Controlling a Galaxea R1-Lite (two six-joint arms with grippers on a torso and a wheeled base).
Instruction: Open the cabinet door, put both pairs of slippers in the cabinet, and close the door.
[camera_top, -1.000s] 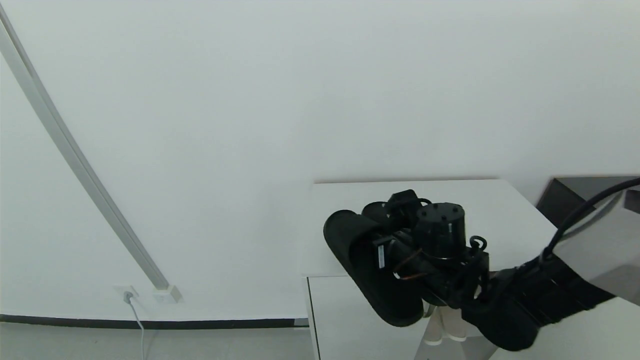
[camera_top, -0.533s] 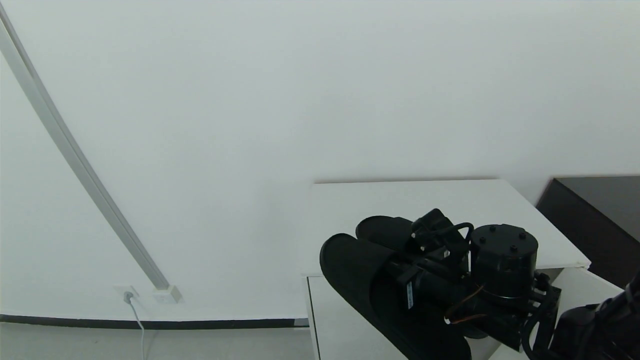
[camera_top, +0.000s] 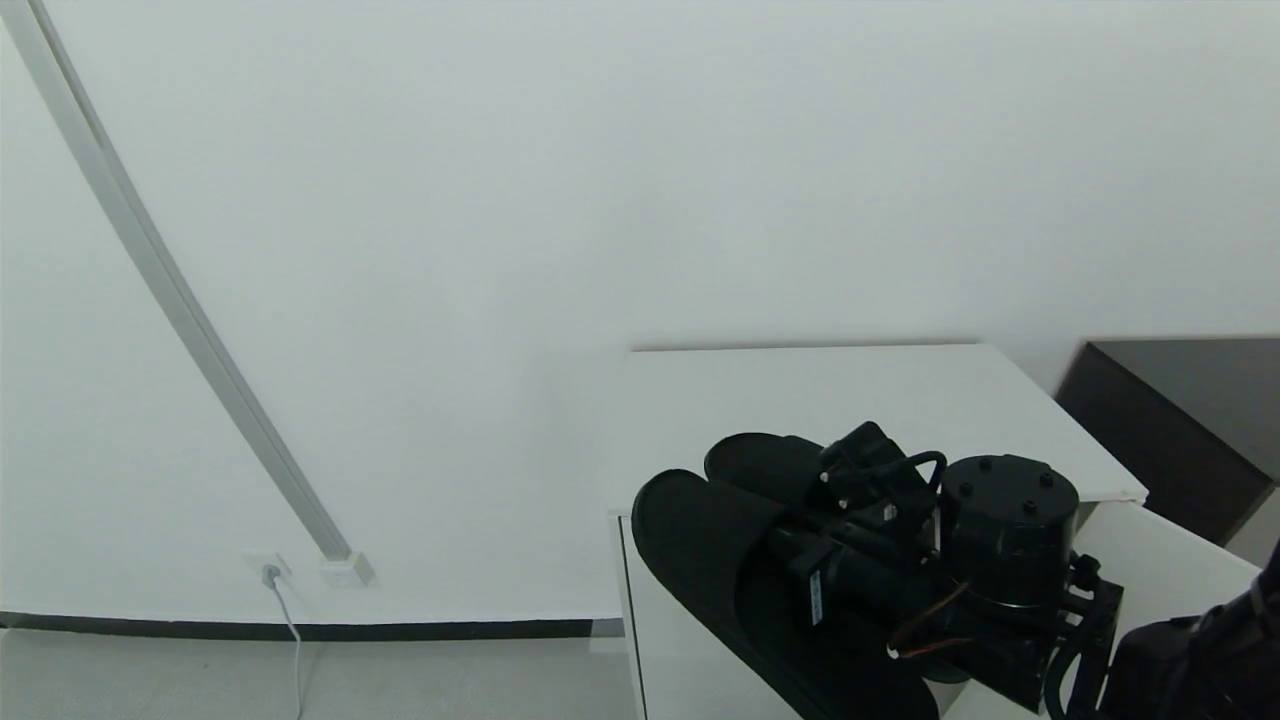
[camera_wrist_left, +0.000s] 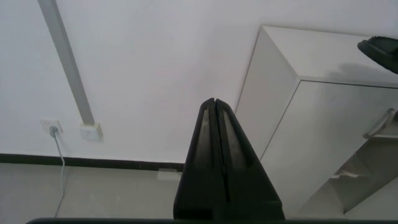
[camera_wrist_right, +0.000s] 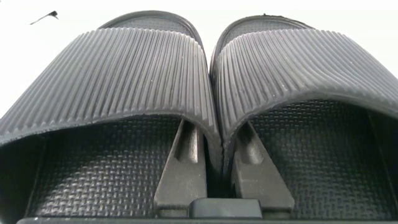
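A pair of black ribbed slippers (camera_top: 700, 540) hangs side by side in front of the white cabinet (camera_top: 850, 400), level with its top front edge. My right gripper (camera_wrist_right: 214, 168) is shut on them: one finger sits under each strap and the two pinch the slippers' touching inner walls (camera_wrist_right: 214, 93). A white panel (camera_top: 1170, 560) stands out to the right of the cabinet's front. My left gripper (camera_wrist_left: 215, 106) is shut with nothing in it, held out left of the cabinet (camera_wrist_left: 298, 68), above the floor. One slipper tip (camera_wrist_left: 379, 46) shows over the cabinet top there.
A dark piece of furniture (camera_top: 1180, 420) stands right of the cabinet. On the wall to the left run a grey rail (camera_top: 170, 290) and a socket with a cable (camera_top: 265, 575). Open floor lies left of the cabinet.
My right arm has brought the slippers closer to me and a little to the right over the last second. Since half a second ago the head camera shifted slightly; the slippers kept their place.
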